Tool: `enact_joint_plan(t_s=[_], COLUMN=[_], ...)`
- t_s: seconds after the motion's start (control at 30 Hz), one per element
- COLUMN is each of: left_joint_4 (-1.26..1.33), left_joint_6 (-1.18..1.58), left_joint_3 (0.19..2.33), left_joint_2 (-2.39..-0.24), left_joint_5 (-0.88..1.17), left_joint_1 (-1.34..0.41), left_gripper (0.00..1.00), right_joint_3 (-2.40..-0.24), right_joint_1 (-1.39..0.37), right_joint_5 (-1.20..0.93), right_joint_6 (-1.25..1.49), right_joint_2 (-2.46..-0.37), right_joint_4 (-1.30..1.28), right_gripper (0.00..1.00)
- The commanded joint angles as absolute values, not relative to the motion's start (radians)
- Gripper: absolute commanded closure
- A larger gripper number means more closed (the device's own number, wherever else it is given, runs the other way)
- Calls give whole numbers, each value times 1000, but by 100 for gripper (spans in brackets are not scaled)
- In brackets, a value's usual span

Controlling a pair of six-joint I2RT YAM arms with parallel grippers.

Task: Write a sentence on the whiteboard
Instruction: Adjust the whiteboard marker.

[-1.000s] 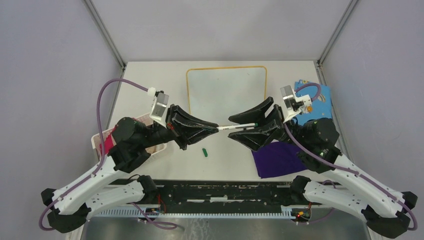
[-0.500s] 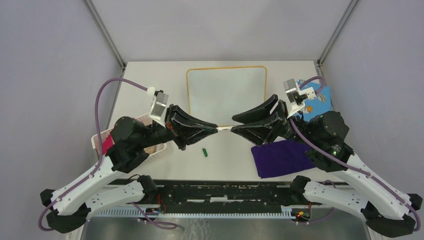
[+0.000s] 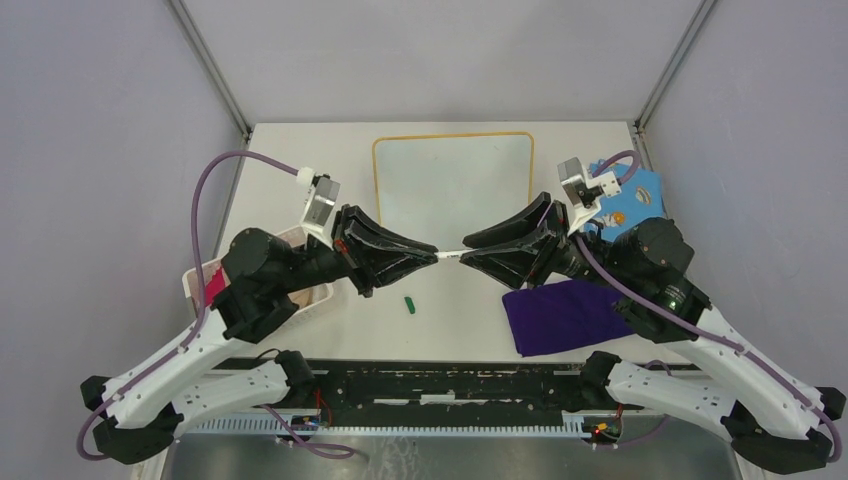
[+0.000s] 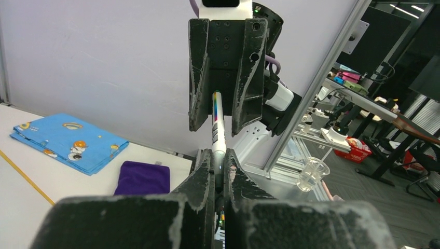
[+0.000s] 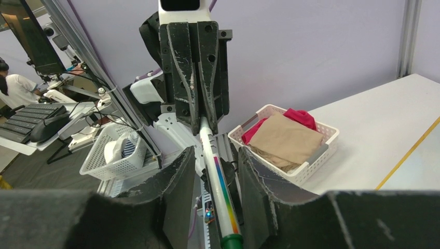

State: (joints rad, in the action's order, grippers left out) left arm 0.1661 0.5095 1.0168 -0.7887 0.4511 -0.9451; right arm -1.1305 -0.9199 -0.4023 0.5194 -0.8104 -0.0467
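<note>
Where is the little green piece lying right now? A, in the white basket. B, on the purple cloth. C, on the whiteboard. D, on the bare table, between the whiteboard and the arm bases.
D: the top view shows the small green piece on the bare table, nearer the arms than the whiteboard and clear of the purple cloth.
</note>
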Motion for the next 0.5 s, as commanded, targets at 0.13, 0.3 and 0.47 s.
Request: enact_joint_plan(t_s=[0.13,0.3,0.47], left_joint_4=[186,177,161], left_joint_6=[534,530,517], left_joint_3=[1038,1038,1056], left_joint_2=[-790,-787,-789], left_joint_5=[457,452,451], left_joint_1=[-951,-951,-951], left_gripper=[98,98,98], right_joint_3=[-1118,-1119,-1120], right_joint_1=[-917,-916,-917], right_joint_5=[-409,-410,-414], right_joint_6=[545,539,536], right_joint_2=[-787,-787,-787], right_joint_4=[49,32,22], right_gripper=[59,67,70])
